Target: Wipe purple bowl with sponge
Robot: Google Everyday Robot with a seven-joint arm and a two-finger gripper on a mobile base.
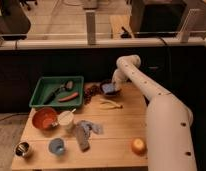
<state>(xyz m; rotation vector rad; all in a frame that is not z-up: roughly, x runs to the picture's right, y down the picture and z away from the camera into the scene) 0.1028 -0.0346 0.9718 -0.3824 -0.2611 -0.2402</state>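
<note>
The purple bowl (108,89) stands at the back of the wooden table (116,135), right of the green tray. A bluish sponge (112,89) lies inside the bowl. My white arm reaches from the lower right over the table, and my gripper (115,86) hangs down into the bowl, on or right at the sponge.
A green tray (57,92) with utensils stands at the back left. An orange bowl (44,119), a white cup (65,119), a blue cup (56,146), a metal can (22,149), a grey cloth (85,131), a banana peel (111,104) and an orange (138,145) are spread over the table.
</note>
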